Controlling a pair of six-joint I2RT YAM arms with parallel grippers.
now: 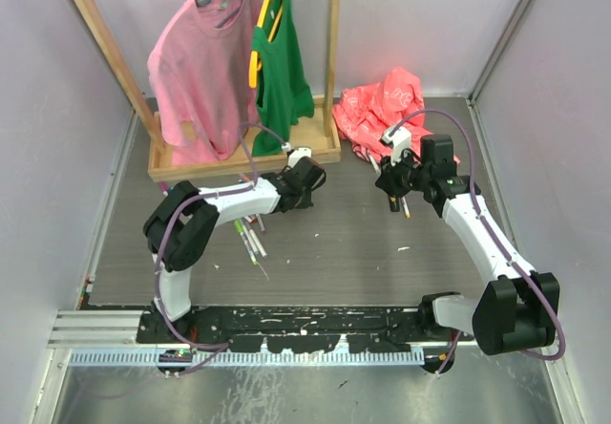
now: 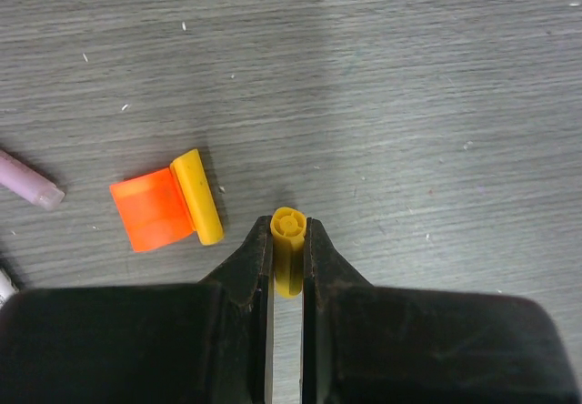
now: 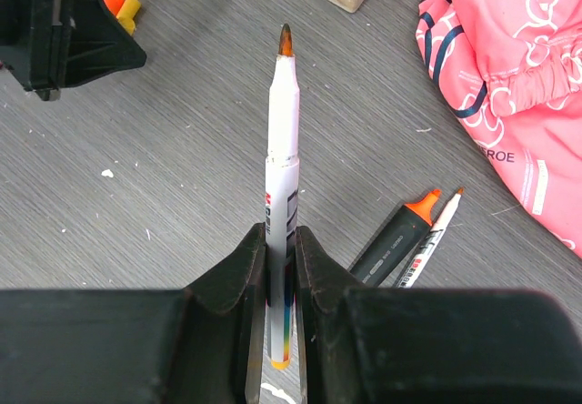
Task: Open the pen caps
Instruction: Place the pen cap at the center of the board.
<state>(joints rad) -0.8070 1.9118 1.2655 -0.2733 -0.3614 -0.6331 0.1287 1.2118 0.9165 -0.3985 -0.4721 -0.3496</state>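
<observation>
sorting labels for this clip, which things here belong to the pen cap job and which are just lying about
Job: yellow cap in left gripper; uncapped white pen in right gripper; loose orange cap; black highlighter; second white pen beside it.
Lying about: pink shirt; green top; wooden rack; pink garment.
</observation>
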